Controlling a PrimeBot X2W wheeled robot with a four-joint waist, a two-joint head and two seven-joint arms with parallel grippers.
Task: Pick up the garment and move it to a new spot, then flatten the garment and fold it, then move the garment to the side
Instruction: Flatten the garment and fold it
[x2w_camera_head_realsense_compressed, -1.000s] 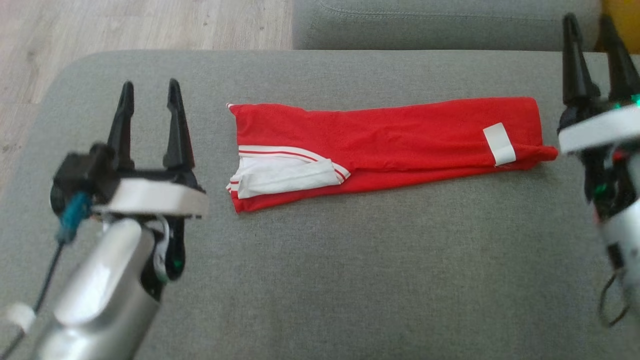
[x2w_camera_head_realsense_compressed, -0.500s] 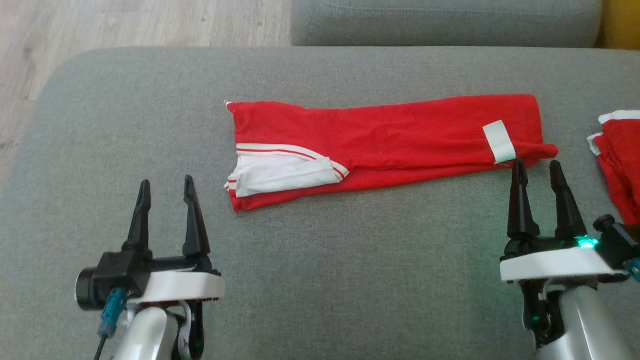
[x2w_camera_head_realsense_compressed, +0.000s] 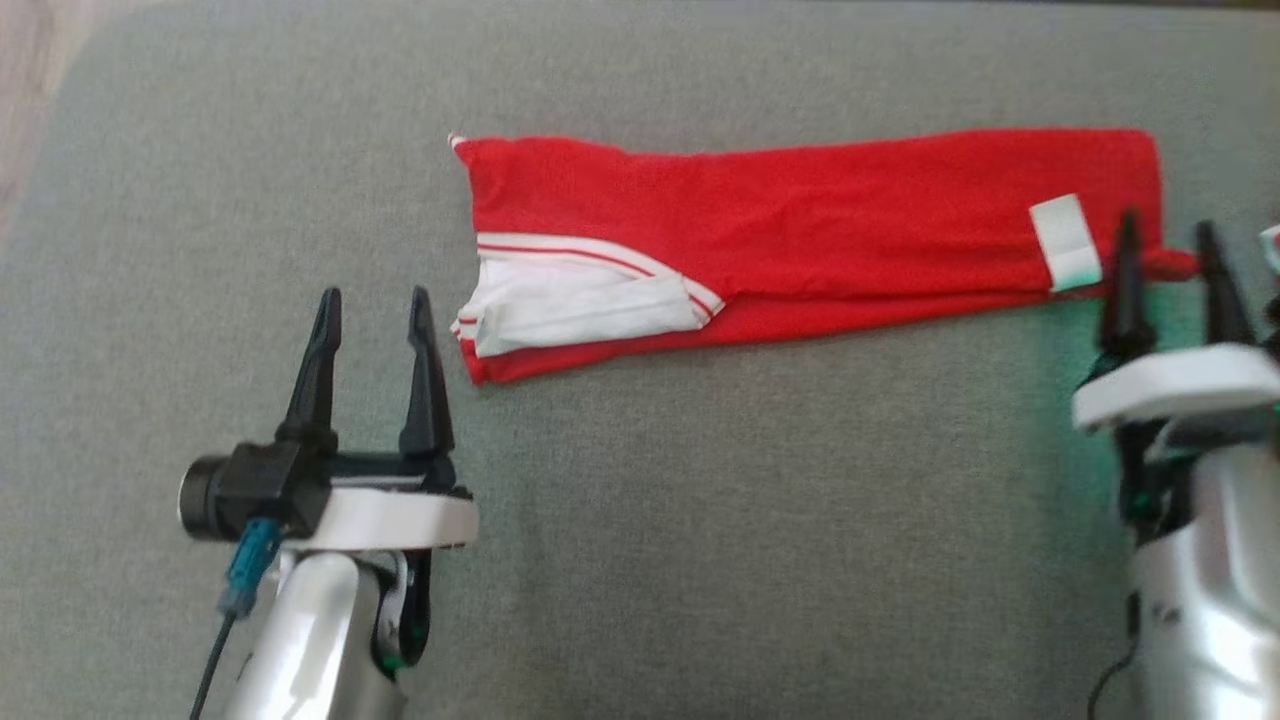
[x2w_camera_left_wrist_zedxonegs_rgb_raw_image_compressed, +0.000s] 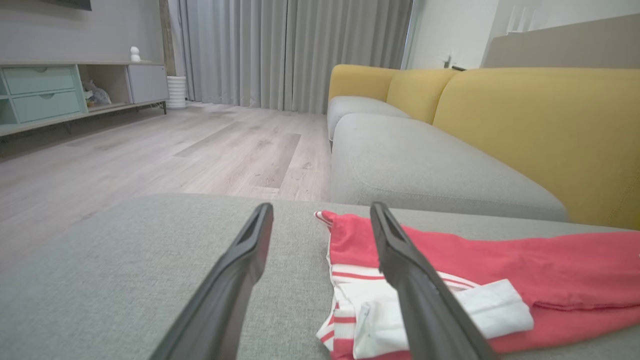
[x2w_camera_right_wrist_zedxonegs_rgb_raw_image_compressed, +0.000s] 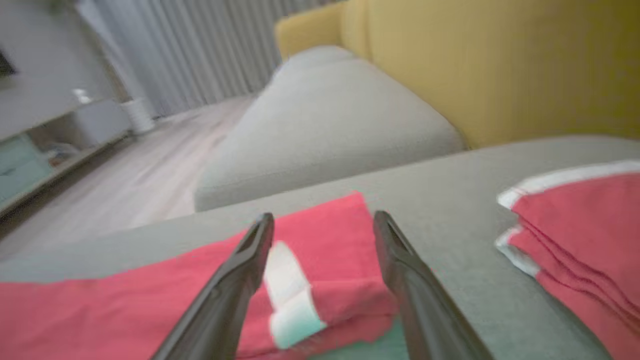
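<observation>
A red garment (x2w_camera_head_realsense_compressed: 800, 240) with white striped trim lies folded into a long band across the grey cushion (x2w_camera_head_realsense_compressed: 700, 520). Its white-trimmed left end (x2w_camera_left_wrist_zedxonegs_rgb_raw_image_compressed: 425, 315) sits just right of my left gripper (x2w_camera_head_realsense_compressed: 370, 300), which is open and empty. A white tag (x2w_camera_head_realsense_compressed: 1065, 240) marks the right end (x2w_camera_right_wrist_zedxonegs_rgb_raw_image_compressed: 320, 280). My right gripper (x2w_camera_head_realsense_compressed: 1168, 225) is open at that right end, its fingertips over the garment's lower right corner, with nothing held between them.
A second red garment (x2w_camera_right_wrist_zedxonegs_rgb_raw_image_compressed: 580, 235) with white trim lies folded on the cushion to the right. Behind it stand a grey seat (x2w_camera_left_wrist_zedxonegs_rgb_raw_image_compressed: 425, 170) and a yellow sofa back (x2w_camera_left_wrist_zedxonegs_rgb_raw_image_compressed: 540, 125). Wooden floor (x2w_camera_left_wrist_zedxonegs_rgb_raw_image_compressed: 150, 155) lies beyond the cushion's left edge.
The camera has tilted down, so the whole scene shifted. Both grippers dropped low a second ago and have since advanced toward the garment's two ends, still open.
</observation>
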